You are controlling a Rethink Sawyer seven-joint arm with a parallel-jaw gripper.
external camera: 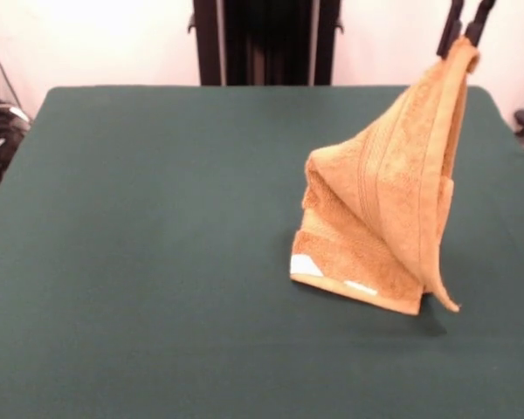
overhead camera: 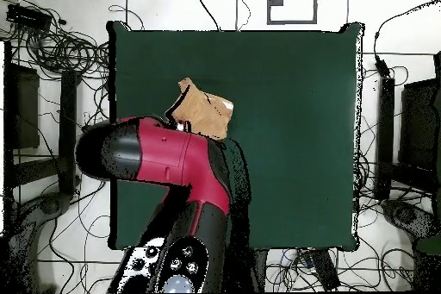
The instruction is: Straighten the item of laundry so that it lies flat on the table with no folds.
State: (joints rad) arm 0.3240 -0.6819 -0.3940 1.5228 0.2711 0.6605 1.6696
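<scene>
Claw (external camera: 465, 33): clenched on towel corner.
Towel (external camera: 386, 208): hanging tent-like below claw, bottom edge folded on table (external camera: 157, 244).

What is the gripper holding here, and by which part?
The gripper holds the orange-tan towel by one corner, lifted; its lower edge rests on the table.

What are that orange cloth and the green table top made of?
The cloth looks like terry towelling, probably cotton: a fuzzy looped surface, flat woven stripes, and soft drape where the gripper lifts one corner. The table seems covered in plain matte green fabric, smooth with no shine; what lies beneath is hidden.
</scene>
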